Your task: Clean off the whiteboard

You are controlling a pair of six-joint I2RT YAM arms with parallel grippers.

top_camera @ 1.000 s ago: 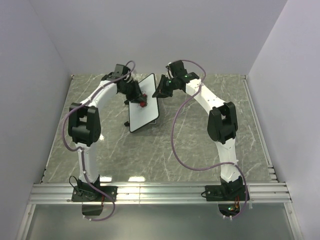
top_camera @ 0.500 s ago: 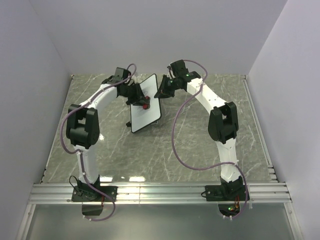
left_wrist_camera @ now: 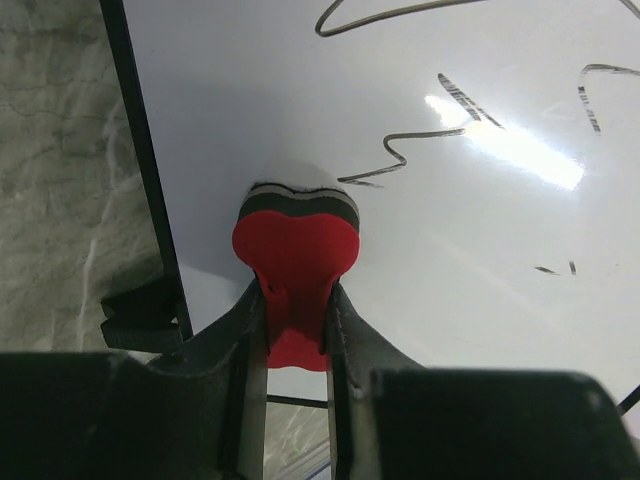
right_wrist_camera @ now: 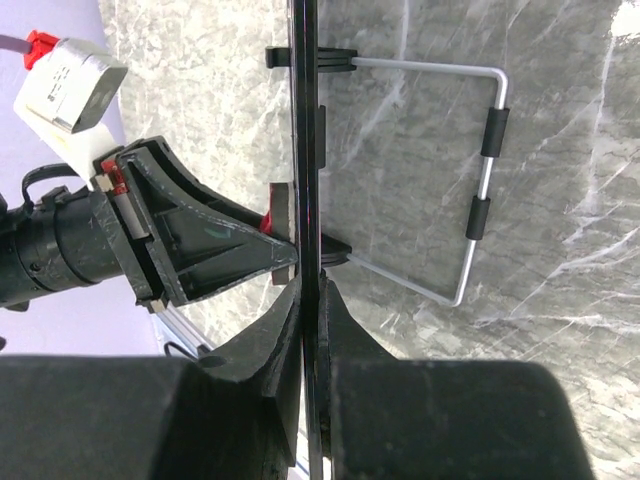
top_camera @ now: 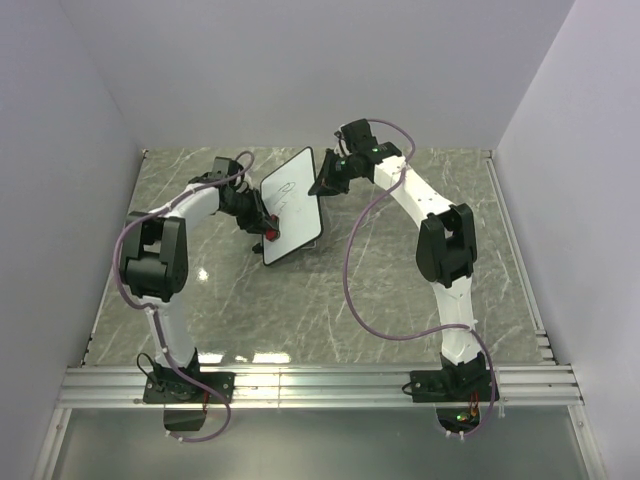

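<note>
Reaching from 9 o'clock, elbow bent, with left gripper [left_wrist_camera: 297, 310] clamped on red eraser [left_wrist_camera: 296, 250], pressed at 7 o'clock on the tilted whiteboard [top_camera: 295, 200] toward the table's [top_camera: 400, 290] 12 o'clock. Pinching its 2 o'clock edge with right gripper [right_wrist_camera: 310, 290].

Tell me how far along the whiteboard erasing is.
Partly done. The area of the whiteboard on one side of the red eraser looks clean. In hand: the left gripper presses the eraser against the board's face, and the right gripper clamps the board's edge. Left to do: dark scribbles across the rest of the face need wiping.
</note>
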